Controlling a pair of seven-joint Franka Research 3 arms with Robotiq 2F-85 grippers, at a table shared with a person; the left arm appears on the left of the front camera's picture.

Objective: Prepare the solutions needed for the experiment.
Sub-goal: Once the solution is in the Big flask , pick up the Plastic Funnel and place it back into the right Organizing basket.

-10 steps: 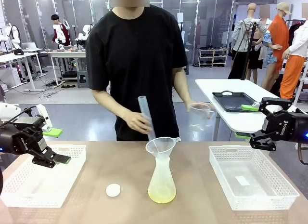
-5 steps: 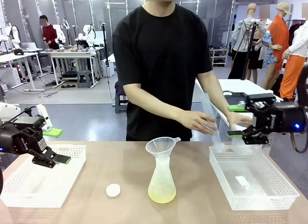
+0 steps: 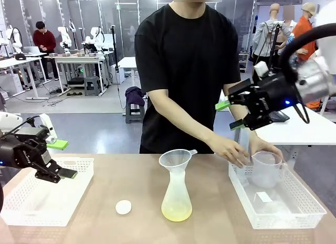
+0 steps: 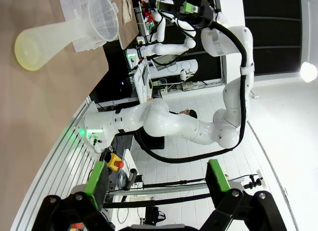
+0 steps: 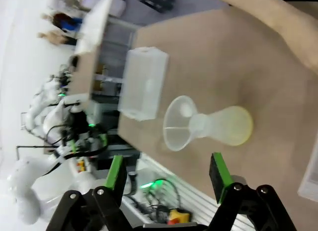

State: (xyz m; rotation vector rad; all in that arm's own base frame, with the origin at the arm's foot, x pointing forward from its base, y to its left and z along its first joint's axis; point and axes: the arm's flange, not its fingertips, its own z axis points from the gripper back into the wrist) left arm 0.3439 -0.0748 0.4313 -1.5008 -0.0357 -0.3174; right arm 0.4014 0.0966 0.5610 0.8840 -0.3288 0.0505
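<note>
The translucent conical flask point(image 3: 176, 194) stands upright at the table's middle with a clear funnel point(image 3: 176, 159) in its neck. A small amount of pale yellow solution point(image 3: 176, 212) lies in its bottom. My left gripper point(image 3: 62, 159) hovers open and empty over the left white basket point(image 3: 21, 210). High at the right, beside the person's arm and above the jug, my right gripper point(image 3: 230, 115) is open and empty. Looking down between its spread fingers, my right gripper point(image 5: 167, 174) sees the flask point(image 5: 221, 125). Beyond my left gripper point(image 4: 156, 177) the flask point(image 4: 49, 39) lies sideways in the picture.
One of the person's hands holds a clear measuring jug point(image 3: 265, 168) inside the right white basket point(image 3: 294, 215), the other a clear tall cylinder. A small white cap point(image 3: 123, 207) lies on the table left of the flask. The person stands at the far edge, arms reaching over the right side.
My right gripper has risen and swung left toward the person's arm. The person has stepped right and lowered the jug into the right basket. The left arm has not moved.
</note>
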